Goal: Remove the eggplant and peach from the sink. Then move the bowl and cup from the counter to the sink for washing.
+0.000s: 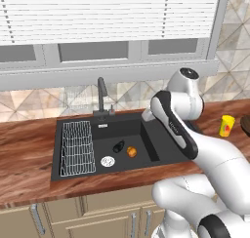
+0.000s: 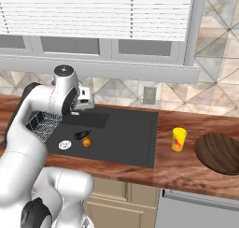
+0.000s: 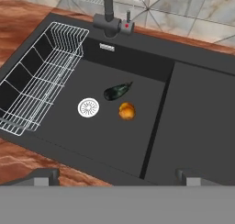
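Presently, the two-finger gripper (image 3: 117, 175) is held wide apart and empty above the large black rectangular sink (image 3: 193, 117). In its basin the small dark elongated eggplant (image 3: 116, 91) lies just beside the round orange-red peach (image 3: 126, 111), near the silver drain (image 3: 88, 107). The yellow cylindrical cup (image 2: 178, 139) and wide brown wood-grain bowl (image 2: 219, 153) are seen on the counter, right of the sink.

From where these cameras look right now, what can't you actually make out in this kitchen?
- The bowl: cut off by the right edge in the right base view; a sliver at the frame edge in the left base view.
- The cup: its red mark is too small to read.
- The sink: its right end is hidden behind the arm in the left base view.
- The gripper: just the fingertips show in the hand view.
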### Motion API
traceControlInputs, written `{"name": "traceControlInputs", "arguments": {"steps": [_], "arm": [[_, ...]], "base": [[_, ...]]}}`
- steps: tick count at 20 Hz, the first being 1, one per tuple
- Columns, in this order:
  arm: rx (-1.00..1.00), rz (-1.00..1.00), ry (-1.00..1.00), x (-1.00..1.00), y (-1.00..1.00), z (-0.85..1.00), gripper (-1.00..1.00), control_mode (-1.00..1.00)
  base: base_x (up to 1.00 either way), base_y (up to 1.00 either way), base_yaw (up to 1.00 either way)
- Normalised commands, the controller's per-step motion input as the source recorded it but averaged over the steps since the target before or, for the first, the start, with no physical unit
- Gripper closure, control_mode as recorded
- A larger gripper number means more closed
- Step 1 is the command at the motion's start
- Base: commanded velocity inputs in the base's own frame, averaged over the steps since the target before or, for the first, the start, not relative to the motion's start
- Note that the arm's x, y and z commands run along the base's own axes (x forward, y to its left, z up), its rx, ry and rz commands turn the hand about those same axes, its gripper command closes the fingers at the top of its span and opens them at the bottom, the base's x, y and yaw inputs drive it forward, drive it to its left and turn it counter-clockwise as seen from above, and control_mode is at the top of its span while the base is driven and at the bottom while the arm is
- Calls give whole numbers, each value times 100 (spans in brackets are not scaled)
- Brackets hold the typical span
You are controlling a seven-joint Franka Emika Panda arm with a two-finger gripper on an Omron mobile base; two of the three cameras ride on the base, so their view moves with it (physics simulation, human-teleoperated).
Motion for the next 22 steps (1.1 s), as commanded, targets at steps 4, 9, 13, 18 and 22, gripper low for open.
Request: {"name": "traceControlInputs", "arguments": {"steps": [4,9,13,18,22], "arm": [[0,0,0,6,5,-16,-100,-100],[1,0,0,5,4,-15,-100,-100],[2,0,0,4,1,-15,-100,-100],[1,0,0,3,0,-16,-100,-100],[0,0,0,4,1,-15,-100,-100]], "base": [[0,0,0],[0,0,0],[0,0,0],[0,0,0],[0,0,0]]}}
